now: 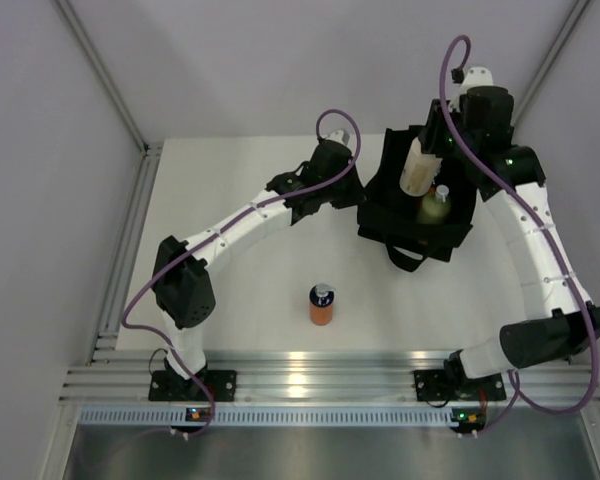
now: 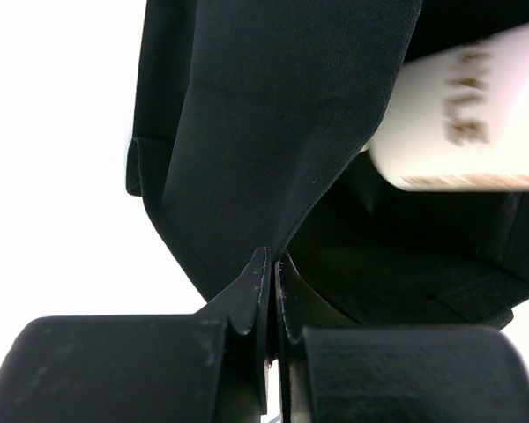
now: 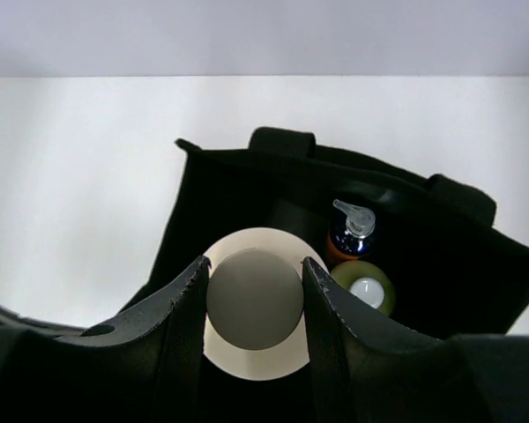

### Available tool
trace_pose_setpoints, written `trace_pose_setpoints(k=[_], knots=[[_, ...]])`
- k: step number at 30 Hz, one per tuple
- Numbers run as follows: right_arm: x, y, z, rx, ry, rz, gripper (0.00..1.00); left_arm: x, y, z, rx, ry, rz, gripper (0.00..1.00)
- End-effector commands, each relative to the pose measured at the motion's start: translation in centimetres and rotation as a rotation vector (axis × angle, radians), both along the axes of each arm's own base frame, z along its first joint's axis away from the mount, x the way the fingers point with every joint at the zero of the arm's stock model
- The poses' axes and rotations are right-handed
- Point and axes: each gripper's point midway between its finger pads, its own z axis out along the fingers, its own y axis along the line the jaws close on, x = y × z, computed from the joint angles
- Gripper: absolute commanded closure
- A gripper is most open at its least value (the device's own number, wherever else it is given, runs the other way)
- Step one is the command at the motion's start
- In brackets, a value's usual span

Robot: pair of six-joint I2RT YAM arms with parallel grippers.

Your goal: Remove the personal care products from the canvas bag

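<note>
Nearest the bases, an orange bottle with a dark blue cap is standing on the white tabletop, in front of the black fabric canvas bag. The left gripper is pinching a fold of the bag's left rim, jaws closed. The right gripper is clamping the cream cap of a beige cylinder above the bag's mouth. Inside, a yellow-green bottle and a second orange bottle are showing only their tops. Beyond, pale grey walls are enclosing the table.

Light: bright, even, overhead.
Glare: pale sheen on the aluminium rail.
Overexposure: table washes out white, left wrist view.
Blur: beige bottle lettering soft.
Shadow: canvas bag interior nearly black.
</note>
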Motion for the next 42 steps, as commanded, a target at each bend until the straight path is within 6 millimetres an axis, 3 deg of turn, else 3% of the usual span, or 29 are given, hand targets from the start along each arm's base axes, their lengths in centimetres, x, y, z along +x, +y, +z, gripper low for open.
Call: trace_pose_setpoints(k=[1, 10, 20, 25, 31, 32, 34, 35, 36, 42], knots=[[-3.2, 0.7, 10.3, 0.047, -0.264, 0.071, 1.0, -0.5, 0.3, 2.5, -0.022, -0.042, -0.004, 1.0], [-7.4, 2.3, 14.9, 0.023, -0.351, 0.183, 1.0, -0.4, 0.4, 2.4, -0.019, -0.044, 0.002, 1.0], [-12.7, 5.5, 16.2, 0.039, -0.407, 0.37, 1.0, -0.2, 0.4, 2.4, -0.015, -0.05, 0.007, 1.0], [-14.7, 6.9, 14.5, 0.034, -0.385, 0.477, 1.0, -0.1, 0.5, 2.6, -0.016, -0.052, 0.014, 1.0], [-16.3, 8.5, 10.7, -0.001, -0.327, 0.565, 1.0, -0.1, 0.4, 2.4, -0.014, -0.052, 0.015, 1.0], [-17.0, 8.8, 10.8, 0.005, -0.344, 0.584, 1.0, -0.1, 0.4, 2.3, -0.013, -0.049, 0.012, 1.0], [-17.1, 9.3, 8.9, 0.001, -0.311, 0.605, 1.0, 0.0, 0.5, 2.3, -0.014, -0.049, 0.016, 1.0], [-17.7, 9.6, 9.1, 0.012, -0.331, 0.622, 1.0, -0.1, 0.4, 2.3, -0.013, -0.049, 0.015, 1.0], [-17.6, 10.0, 7.6, 0.012, -0.301, 0.637, 1.0, 0.0, 0.5, 2.2, -0.01, -0.048, 0.017, 1.0], [-18.7, 11.8, 4.8, 0.038, -0.305, 0.701, 1.0, 0.0, 0.4, 1.7, -0.009, -0.035, 0.019, 1.0]])
